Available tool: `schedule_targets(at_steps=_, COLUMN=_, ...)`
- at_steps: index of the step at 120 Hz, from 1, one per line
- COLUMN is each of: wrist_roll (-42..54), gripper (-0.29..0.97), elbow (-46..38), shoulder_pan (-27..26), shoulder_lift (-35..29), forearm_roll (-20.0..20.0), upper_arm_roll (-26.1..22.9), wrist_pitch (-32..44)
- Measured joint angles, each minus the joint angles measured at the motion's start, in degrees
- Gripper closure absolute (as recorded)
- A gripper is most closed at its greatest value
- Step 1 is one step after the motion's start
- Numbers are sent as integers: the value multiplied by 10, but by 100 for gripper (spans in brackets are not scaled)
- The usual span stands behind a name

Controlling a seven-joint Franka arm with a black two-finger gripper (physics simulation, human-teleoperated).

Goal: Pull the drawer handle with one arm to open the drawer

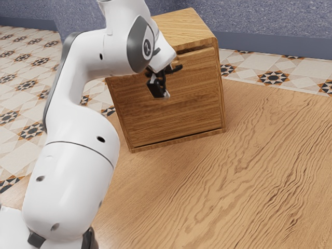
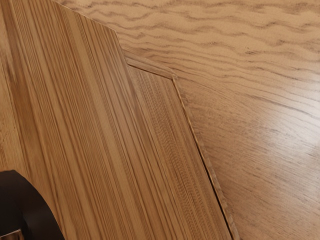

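Nearest the camera, at the lower left of the exterior view, the white arm [image 1: 78, 155] bulks up and bends toward the upper middle of the frame. Beyond it the wooden table [image 1: 249, 171] spreads across the lower right. Just above centre, the gripper [image 1: 160, 85] hangs against the front of the drawer [image 1: 192, 93], directly beside the black handle [image 1: 175, 68], which sits high on that front. From this side I cannot tell whether the gripper is spread, closed, or pinching the handle. In the wrist view the drawer front [image 2: 75, 125] runs close under the hand, and a dark rounded shape [image 2: 20, 210] sits next to it, possibly the handle.

The drawer looks almost flush with the cabinet [image 1: 181, 23], with only a thin dark seam along its top edge, so I judge it hardly open, if at all. Farther back lie the tiled floor [image 1: 26, 78] at the left and the wall [image 1: 259, 15] along the top.

The main risk is a weak or off-centre hold. A pull begun then could slip off the handle, or it could drag the whole cabinet across the table instead of sliding the drawer out. A pull angled off the drawer's line of travel could jam it.
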Motion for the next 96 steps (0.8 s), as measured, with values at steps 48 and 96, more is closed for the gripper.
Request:
schedule_targets(at_steps=48, wrist_roll=-52, gripper=6, elbow=131, shoulder_pan=-178, shoulder_lift=-22, forearm_roll=-33, upper_arm_roll=322, wrist_pitch=-164)
schedule_targets(at_steps=96, wrist_roll=-106, gripper=1, elbow=74, shoulder_pan=-367, shoulder_lift=-308, forearm_roll=288, upper_arm_roll=-22, wrist_pitch=-219)
